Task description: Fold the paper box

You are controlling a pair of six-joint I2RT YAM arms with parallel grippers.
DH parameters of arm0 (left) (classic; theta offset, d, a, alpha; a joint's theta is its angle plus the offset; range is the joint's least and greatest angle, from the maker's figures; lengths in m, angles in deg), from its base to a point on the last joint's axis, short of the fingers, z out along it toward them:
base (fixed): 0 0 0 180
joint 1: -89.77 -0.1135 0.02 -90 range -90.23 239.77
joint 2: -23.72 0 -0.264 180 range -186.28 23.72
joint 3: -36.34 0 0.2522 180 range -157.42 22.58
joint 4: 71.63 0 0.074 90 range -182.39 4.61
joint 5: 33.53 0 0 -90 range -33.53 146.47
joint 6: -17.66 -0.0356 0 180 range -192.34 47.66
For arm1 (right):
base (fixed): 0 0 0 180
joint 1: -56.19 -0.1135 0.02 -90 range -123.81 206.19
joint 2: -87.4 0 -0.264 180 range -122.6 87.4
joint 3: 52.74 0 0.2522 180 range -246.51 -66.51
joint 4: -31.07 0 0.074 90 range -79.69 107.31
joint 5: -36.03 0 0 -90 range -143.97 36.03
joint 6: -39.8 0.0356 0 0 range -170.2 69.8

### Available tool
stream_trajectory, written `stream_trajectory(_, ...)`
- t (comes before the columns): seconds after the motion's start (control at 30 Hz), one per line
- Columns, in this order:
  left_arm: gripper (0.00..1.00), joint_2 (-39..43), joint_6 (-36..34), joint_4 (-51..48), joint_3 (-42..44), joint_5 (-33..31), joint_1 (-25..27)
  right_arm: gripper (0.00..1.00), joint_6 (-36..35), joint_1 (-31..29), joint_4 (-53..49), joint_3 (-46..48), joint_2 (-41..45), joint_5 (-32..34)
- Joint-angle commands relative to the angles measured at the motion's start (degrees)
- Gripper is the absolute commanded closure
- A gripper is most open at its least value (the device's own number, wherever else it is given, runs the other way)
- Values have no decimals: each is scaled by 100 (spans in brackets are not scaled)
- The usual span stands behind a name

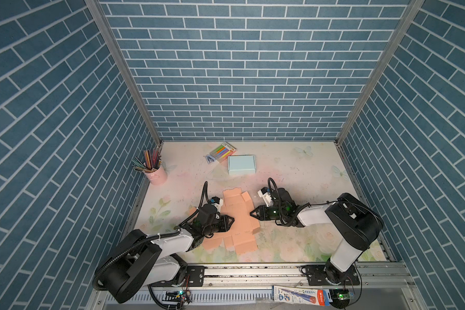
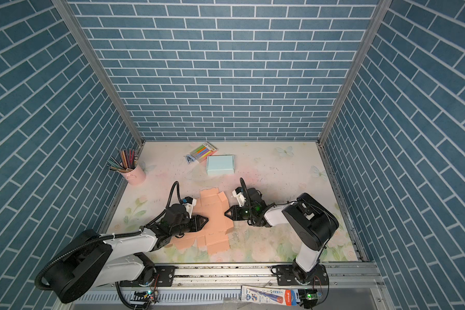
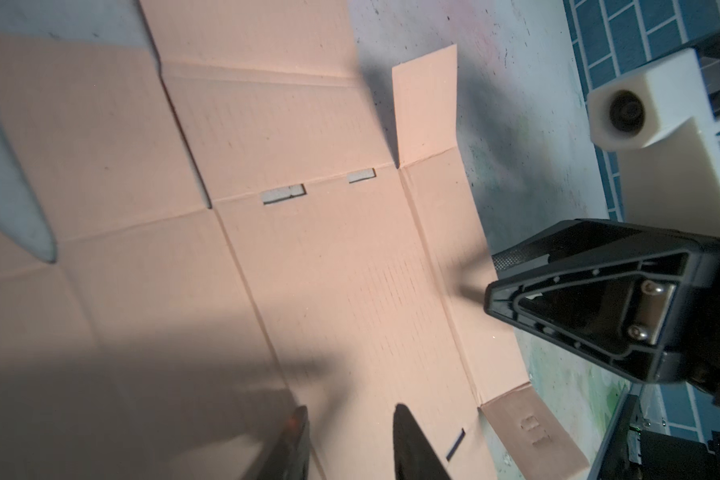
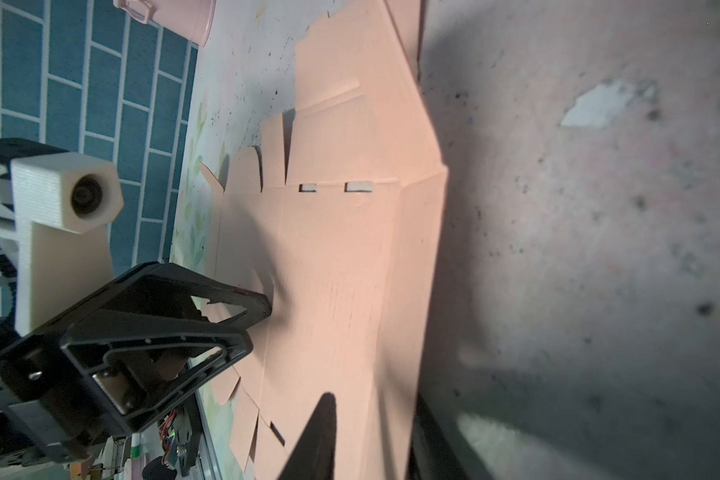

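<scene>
Peach cardboard blank (image 1: pixel 242 233) lies flat and unfolded on the bench (image 1: pixel 293 166), near-centre, between the two arms. No wall is raised yet; creases and two slots (image 3: pixel 283 195) face up.

Left gripper (image 1: pixel 231 220) sits low over the blank's left-centre panel. Its fingers (image 3: pixel 412 440) are narrowly parted with nothing between them. Judged to be pinning the sheet so it does not slide.

Right gripper (image 1: pixel 252 213) is at the right side flap (image 3: pixel 485 332), fingers a little apart, one on either side of the flap's edge. No pinch is seen. Likely aim: lift that flap along its crease.

Room: bare bench to the right of the blank and on its far side. Folded pale-blue box (image 1: pixel 241 165), marker pack (image 1: pixel 223 151) and pink pencil cup (image 1: pixel 156 173) stand well apart, far.
</scene>
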Motion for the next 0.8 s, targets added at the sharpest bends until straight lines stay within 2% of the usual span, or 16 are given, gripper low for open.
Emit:
stream_trajectory(0.0,65,-85,104,-18,131,-80,84,77,244,-28,309,103,-37,-166)
stream_trajectory(0.23,66,54,113,-101,124,-117,122,93,271,-11,338,193,62,-59)
stream_trajectory(0.37,66,423,64,-317,59,-170,112,99,-3,28,-252,183,439,218)
stream_trajectory(0.5,66,906,-81,-724,-128,-223,115,100,-569,81,-1372,52,1031,580)
stream_trajectory(0.6,72,1092,-221,-974,-320,-279,120,99,-1008,149,-2158,-26,1541,822)
stream_trajectory(0.77,88,900,-585,-1254,-772,-320,-87,98,-1570,321,-3074,-6,2309,918)
